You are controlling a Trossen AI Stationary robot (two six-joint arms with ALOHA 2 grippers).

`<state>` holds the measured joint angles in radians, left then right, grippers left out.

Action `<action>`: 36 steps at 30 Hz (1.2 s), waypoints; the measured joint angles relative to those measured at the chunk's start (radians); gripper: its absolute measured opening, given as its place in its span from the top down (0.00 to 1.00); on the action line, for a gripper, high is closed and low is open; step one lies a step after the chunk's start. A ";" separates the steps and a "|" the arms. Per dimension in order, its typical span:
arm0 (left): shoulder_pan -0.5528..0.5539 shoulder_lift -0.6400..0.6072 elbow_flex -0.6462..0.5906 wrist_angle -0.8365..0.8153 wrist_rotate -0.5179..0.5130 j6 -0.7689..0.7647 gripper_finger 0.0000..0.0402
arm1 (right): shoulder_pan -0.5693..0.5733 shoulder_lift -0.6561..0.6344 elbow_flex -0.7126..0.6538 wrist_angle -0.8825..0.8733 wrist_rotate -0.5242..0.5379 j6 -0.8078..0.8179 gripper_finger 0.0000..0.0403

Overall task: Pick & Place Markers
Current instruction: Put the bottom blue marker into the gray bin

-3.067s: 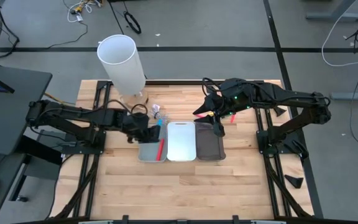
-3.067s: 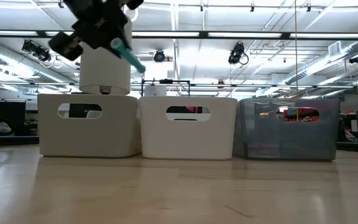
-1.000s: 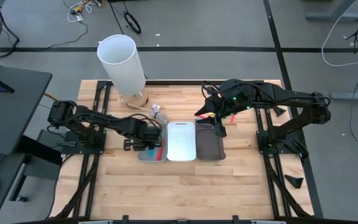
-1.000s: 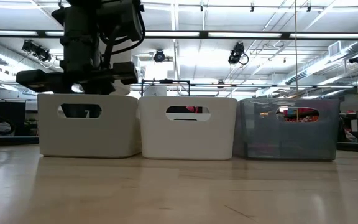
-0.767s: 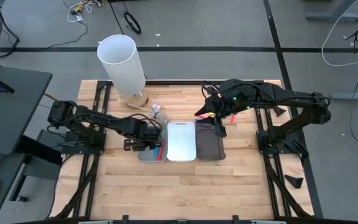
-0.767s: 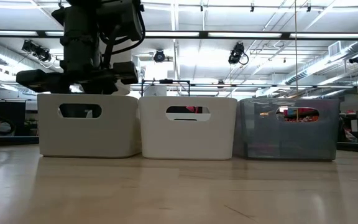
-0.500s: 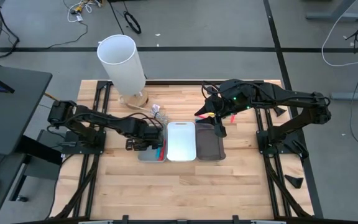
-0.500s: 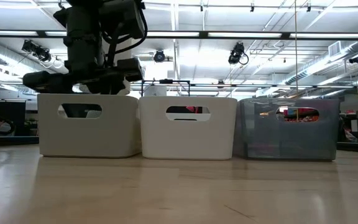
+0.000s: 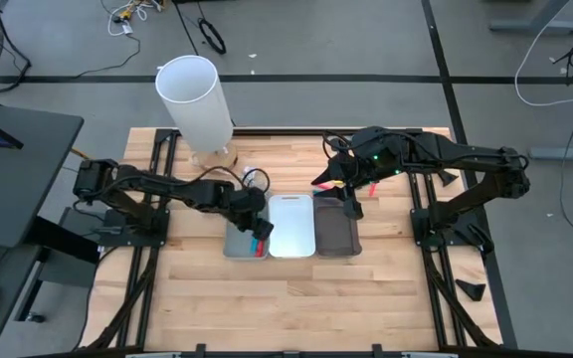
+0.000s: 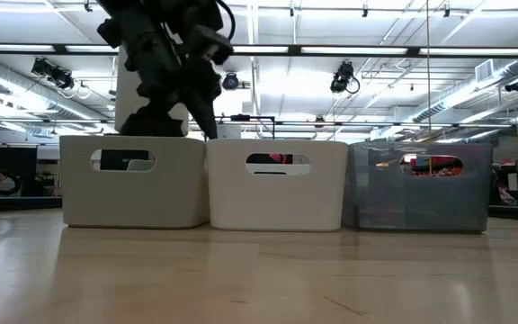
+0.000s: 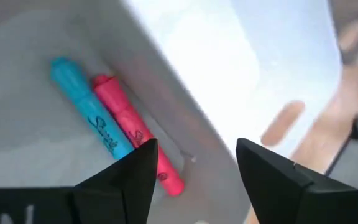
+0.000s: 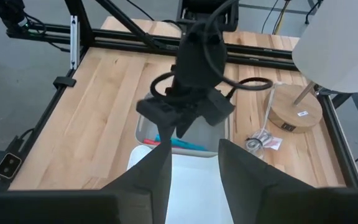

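Left hand (image 11: pixel 194 180) spread wide and empty over the grey bin (image 9: pixel 237 239) left of frame centre; blue marker (image 11: pixel 89 109) and pink marker (image 11: pixel 135 137) side by side inside. Right hand (image 9: pixel 349 204) at right-centre, fingers partly apart, apparently empty

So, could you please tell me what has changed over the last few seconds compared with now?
The left claw, which carried a blue marker three seconds ago, lowered into the grey tray, let it go beside the red marker, and has now swung toward the white tray, fingers open. The trays shifted slightly in the low view. The right claw stayed over the dark tray.
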<state>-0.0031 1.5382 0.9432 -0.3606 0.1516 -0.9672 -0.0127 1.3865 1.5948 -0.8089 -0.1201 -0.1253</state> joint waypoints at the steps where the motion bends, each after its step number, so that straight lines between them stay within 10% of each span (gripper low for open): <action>1: 0.004 -0.005 0.000 0.014 0.010 0.045 0.45 | 0.000 0.000 0.000 0.000 0.000 0.000 0.67; 23: 0.040 -0.277 -0.001 0.190 0.097 0.683 0.47 | 0.000 0.000 0.001 0.013 0.000 0.135 0.67; 36: 0.110 -0.352 0.000 0.615 0.108 0.782 0.47 | 0.000 0.004 0.001 0.032 0.000 0.202 0.67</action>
<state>0.1066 1.1866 0.9436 0.2544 0.2592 -0.1848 -0.0125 1.3904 1.5955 -0.7772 -0.1197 0.0765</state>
